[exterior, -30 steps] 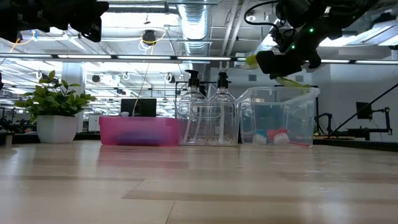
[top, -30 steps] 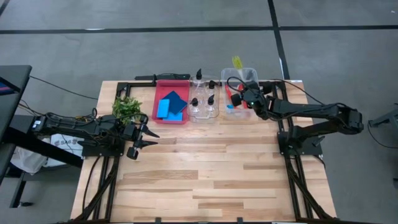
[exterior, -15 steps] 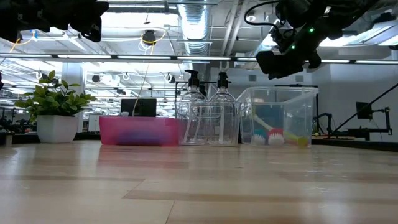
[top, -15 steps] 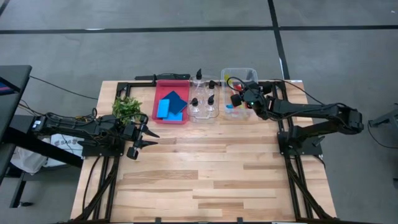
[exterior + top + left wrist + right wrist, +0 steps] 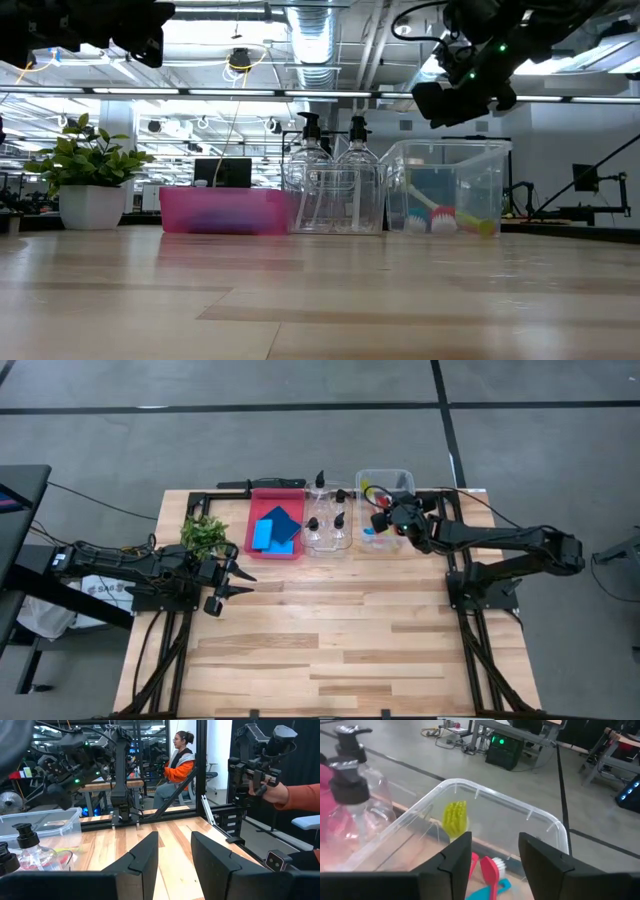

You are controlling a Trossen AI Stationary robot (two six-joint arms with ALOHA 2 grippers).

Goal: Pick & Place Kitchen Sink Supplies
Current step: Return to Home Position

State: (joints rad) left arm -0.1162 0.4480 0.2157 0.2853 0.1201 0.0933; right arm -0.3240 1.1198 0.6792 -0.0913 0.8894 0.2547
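Note:
My right gripper [image 5: 384,520] hovers open over the clear bin [image 5: 400,475] at the table's far right. The bin holds the thin brushes. The yellow-green brush [image 5: 455,817] slants inside, its bristly head up against the bin's wall [image 5: 367,490]. The red brush [image 5: 488,867] and the blue brush [image 5: 495,887] lie on the bin's floor. Several clear pump bottles [image 5: 328,520] stand in the middle clear bin. Two blue sponges [image 5: 276,528] lie in the red bin. My left gripper [image 5: 240,582] waits open near the table's left edge, beside the plant.
A small leafy plant in a white pot [image 5: 205,533] stands left of the red bin [image 5: 256,510]. The bins line up along the table's far edge. Bare wood [image 5: 340,630] spreads over the middle and near half. People and other robot rigs show beyond the table in the left wrist view.
A second ago my right gripper held the yellow-green brush above the right clear bin. It has let go, and the brush has fallen into the bin among the red and blue brushes. The gripper has stayed over the bin, and the left arm has kept still.

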